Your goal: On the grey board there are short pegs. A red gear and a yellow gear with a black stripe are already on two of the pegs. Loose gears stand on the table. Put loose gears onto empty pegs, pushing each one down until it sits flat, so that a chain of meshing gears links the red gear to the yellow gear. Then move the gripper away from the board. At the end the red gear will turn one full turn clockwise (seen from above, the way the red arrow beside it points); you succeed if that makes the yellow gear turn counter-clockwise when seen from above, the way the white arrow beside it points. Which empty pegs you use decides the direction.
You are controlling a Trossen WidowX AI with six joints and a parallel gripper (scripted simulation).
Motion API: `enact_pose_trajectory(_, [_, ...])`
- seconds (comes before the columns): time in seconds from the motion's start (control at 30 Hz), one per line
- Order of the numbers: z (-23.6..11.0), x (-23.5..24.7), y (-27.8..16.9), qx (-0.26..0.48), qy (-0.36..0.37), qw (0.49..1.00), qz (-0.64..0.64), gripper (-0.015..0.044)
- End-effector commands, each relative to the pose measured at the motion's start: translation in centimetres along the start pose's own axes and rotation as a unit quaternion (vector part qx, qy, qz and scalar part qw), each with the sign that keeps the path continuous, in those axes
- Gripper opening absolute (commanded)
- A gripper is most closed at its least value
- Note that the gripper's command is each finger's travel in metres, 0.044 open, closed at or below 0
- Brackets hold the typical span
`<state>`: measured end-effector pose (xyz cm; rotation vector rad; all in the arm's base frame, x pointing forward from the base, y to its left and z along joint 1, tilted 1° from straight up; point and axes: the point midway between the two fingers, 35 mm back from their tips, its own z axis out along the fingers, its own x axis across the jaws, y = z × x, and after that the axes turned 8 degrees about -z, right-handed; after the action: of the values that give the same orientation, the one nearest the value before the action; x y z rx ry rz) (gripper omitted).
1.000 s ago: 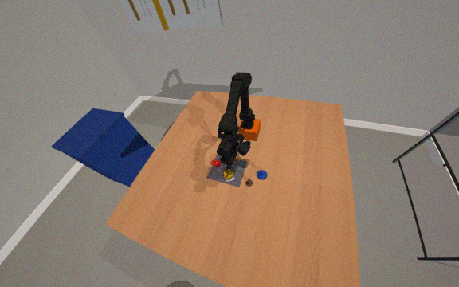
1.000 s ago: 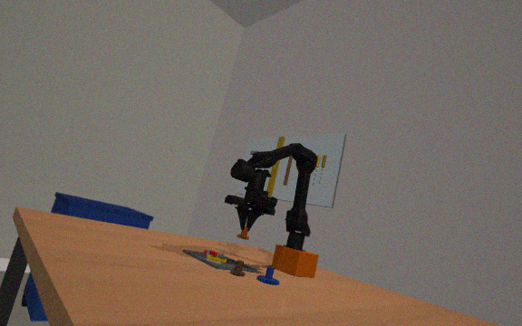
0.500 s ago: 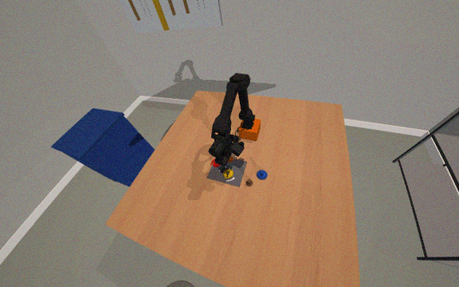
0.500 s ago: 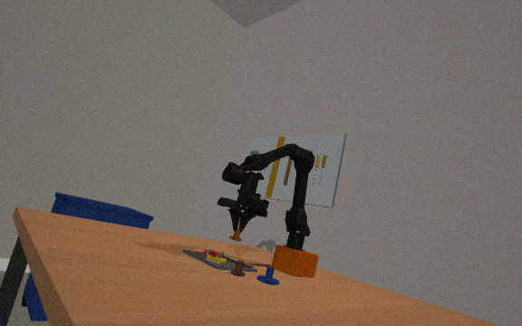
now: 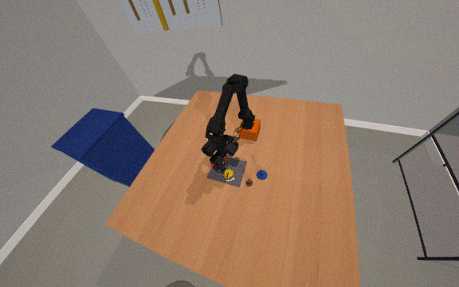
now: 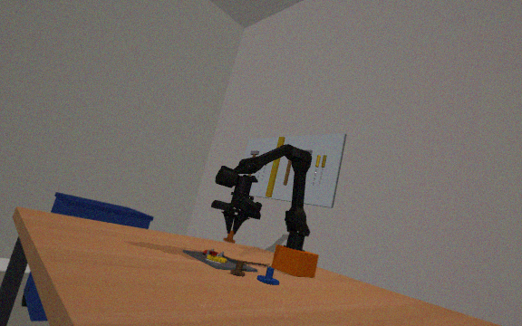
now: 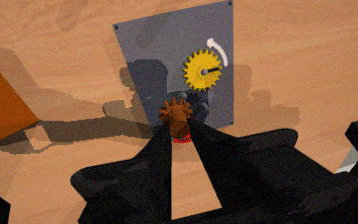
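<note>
My gripper (image 6: 231,230) (image 7: 178,123) is shut on the stem of an orange-brown gear (image 6: 229,239) (image 7: 176,110). It holds the gear, teeth down, in the air above the grey board (image 5: 238,175) (image 7: 190,30). The yellow gear (image 5: 228,174) (image 6: 217,259) (image 7: 198,77) sits on the board, beside the white arrow. The red gear (image 5: 214,164) (image 6: 210,253) is mostly hidden in the top view and the wrist view. A few grey peg tops show near the held gear in the wrist view. A blue gear (image 5: 261,174) (image 6: 268,277) and a small brown gear (image 5: 249,182) (image 6: 237,269) stand on the table.
An orange block (image 5: 250,131) (image 6: 294,261) (image 7: 0,100) stands on the table by the arm's base. The arm's shadow covers part of the board. A blue object (image 5: 114,147) stands beyond the table's left edge.
</note>
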<state>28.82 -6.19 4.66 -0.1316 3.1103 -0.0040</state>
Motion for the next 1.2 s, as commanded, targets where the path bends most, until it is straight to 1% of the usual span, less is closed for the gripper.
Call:
enact_pose_trajectory(0.0, [0.6,0.3,-0.9,0.002,0.005,1.0,-0.002,0.0])
enact_pose_trajectory(0.27, [1.2,0.7,-2.5,0.003,0.006,1.0,-0.002,0.0])
enact_pose_trajectory(1.0, [0.8,0.7,-2.5,0.003,0.006,1.0,-0.002,0.0])
enact_pose_trajectory(1.17, [1.1,0.6,-2.5,0.002,0.006,1.0,-0.026,0.0])
